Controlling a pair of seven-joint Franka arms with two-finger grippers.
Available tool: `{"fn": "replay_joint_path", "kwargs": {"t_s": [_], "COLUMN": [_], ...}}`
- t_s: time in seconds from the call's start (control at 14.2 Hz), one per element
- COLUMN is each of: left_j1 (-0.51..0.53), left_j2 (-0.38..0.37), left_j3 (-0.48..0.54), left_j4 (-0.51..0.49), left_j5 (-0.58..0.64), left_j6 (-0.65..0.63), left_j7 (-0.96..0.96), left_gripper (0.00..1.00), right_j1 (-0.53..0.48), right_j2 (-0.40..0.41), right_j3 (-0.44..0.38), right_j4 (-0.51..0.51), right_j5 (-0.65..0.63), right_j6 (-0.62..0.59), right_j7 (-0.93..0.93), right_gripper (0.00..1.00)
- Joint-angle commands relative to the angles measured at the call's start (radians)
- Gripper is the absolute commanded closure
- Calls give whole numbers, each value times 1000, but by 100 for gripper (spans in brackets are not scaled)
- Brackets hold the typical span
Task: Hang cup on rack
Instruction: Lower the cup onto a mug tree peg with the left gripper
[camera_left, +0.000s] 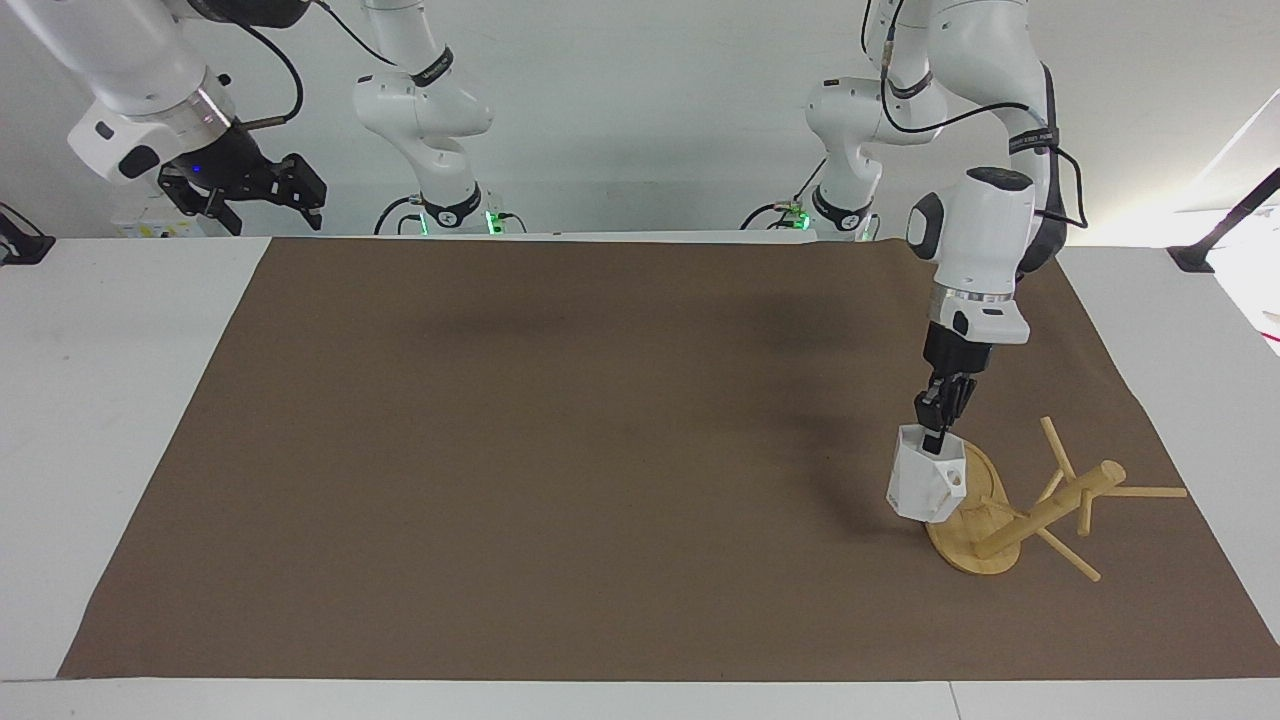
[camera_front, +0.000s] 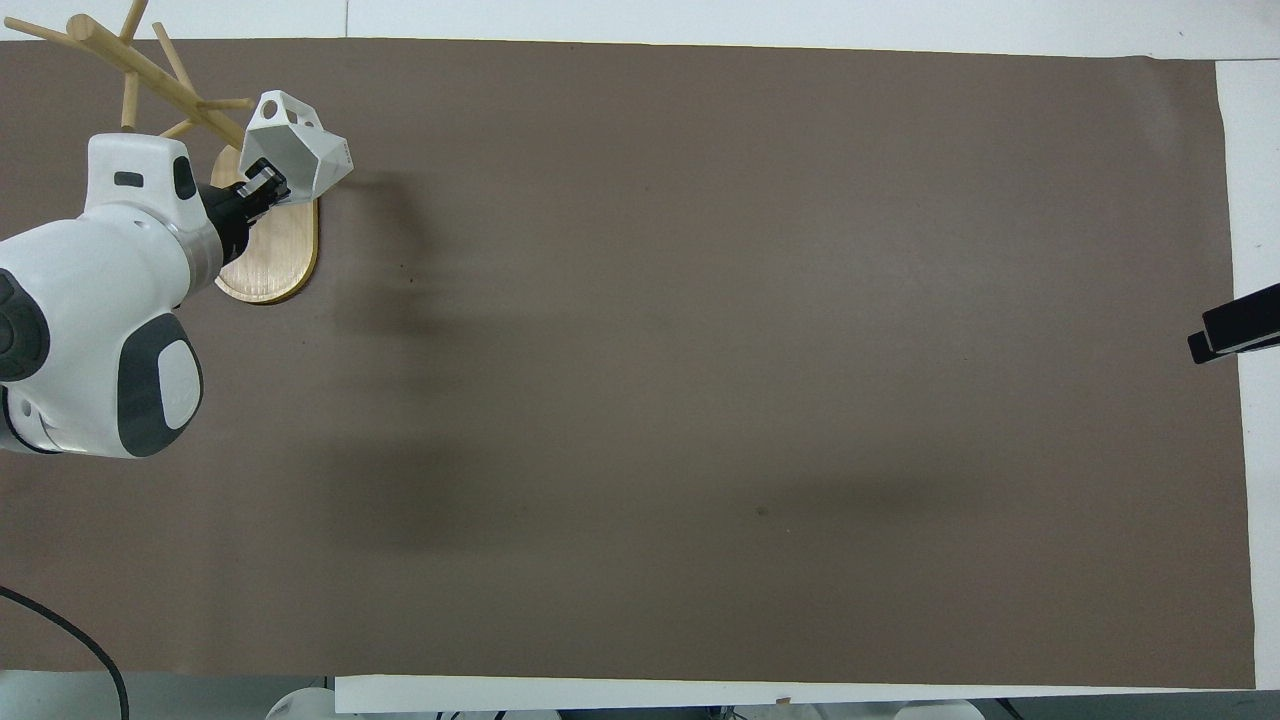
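The left gripper (camera_left: 938, 432) has its jaws clamped on the rim of the white faceted cup (camera_left: 925, 485), holding it in the air over the oval base of the bamboo mug tree (camera_left: 1010, 515). The handle faces the post, presumably so a peg can thread it. The right gripper (camera_left: 240, 185) waits raised past the bench's edge at its own end; whether its jaws are open I cannot tell.

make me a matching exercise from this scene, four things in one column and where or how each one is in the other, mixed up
Things:
1. cup
2. rack
3. left gripper
4. right gripper

States:
A. raised off the mat, at the right arm's end
B. standing on the mat, post leaning
C. held over the rack's base
D. shut on the cup's rim

Pairs: 1-C, 2-B, 3-D, 4-A
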Motion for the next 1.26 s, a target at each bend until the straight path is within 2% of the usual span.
{"fn": "replay_joint_path", "kwargs": {"t_s": [0.0, 0.49, 0.7, 0.77, 0.91, 1.05, 1.19], "left_j1": [22, 76, 103, 97, 86, 85, 83], "left_j2": [31, 46, 81, 86, 113, 118, 109], "left_j3": [-14, -16, -17, -17, -10, -5, -7], "left_j4": [46, 55, 84, 118, 225, 273, 276], "left_j5": [5, 1, -18, -76, -130, -130, -130], "left_j6": [0, -11, -19, -52, -178, -288, -300], "left_j7": [18, 20, 14, 11, 6, 14, 6], "left_gripper": [100, 100, 100, 90, 0, 0, 0], "right_j1": [16, 16, 13, 8, 11, 10, 10], "right_j2": [-24, -21, -24, -24, -25, -25, -25], "right_j3": [-14, -19, -20, -20, -20, -19, -19], "right_j4": [-35, -44, -53, -53, -55, -57, -57], "right_j5": [-13, 1, 3, 3, 3, 4, 4], "right_j6": [16, 8, 6, 6, 6, 6, 6], "right_j7": [17, 14, 11, 9, 9, 9, 9], "right_gripper": [0, 0, 0, 0, 0, 0, 0]}}
